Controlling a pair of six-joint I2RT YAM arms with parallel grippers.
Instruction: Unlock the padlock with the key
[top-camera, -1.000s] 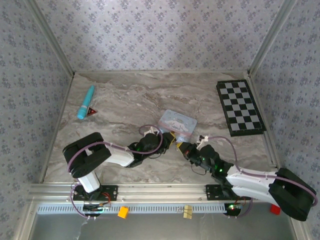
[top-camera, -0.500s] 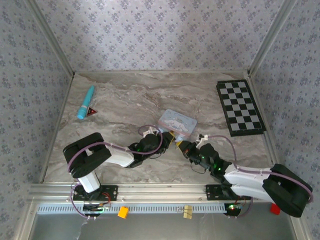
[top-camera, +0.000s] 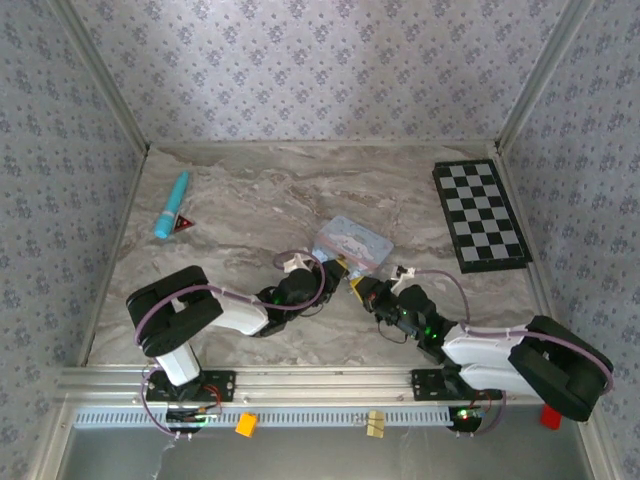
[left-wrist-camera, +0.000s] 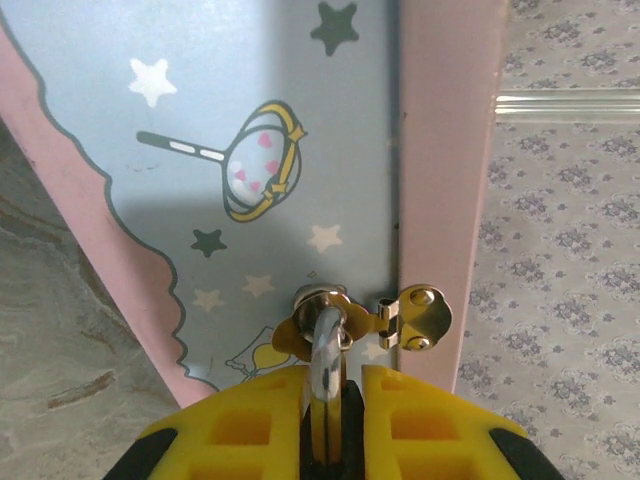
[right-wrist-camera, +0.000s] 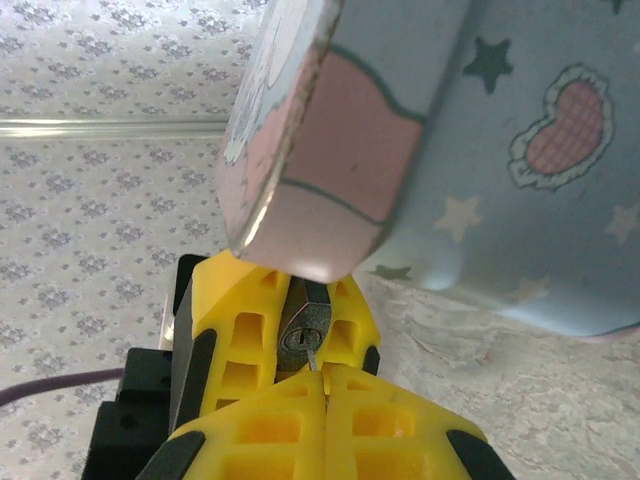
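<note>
The tiny dark padlock (right-wrist-camera: 304, 335) is pinched between the yellow fingers (right-wrist-camera: 238, 340) of my left gripper (left-wrist-camera: 335, 385), which is shut on it. Its metal shackle (left-wrist-camera: 325, 350) runs through the gold hasp (left-wrist-camera: 415, 315) of the pale blue-pink tin (left-wrist-camera: 300, 150). My right gripper (right-wrist-camera: 324, 378) is shut on the key (right-wrist-camera: 314, 358). A thin sliver of the key's blade shows, with its tip at the lower edge of the round keyhole. From above, the left gripper (top-camera: 338, 270) and the right gripper (top-camera: 358, 287) meet nose to nose at the near corner of the tin (top-camera: 352, 243).
A black-and-white chessboard (top-camera: 480, 213) lies at the right rear. A teal pen (top-camera: 171, 204) and a small red triangle (top-camera: 183, 224) lie at the left rear. Patterned walls close in the marble table (top-camera: 250, 200) on three sides.
My right gripper has edged forward and left toward the left gripper, with its arm swinging in. The tin has shifted slightly. The left arm has moved slightly.
</note>
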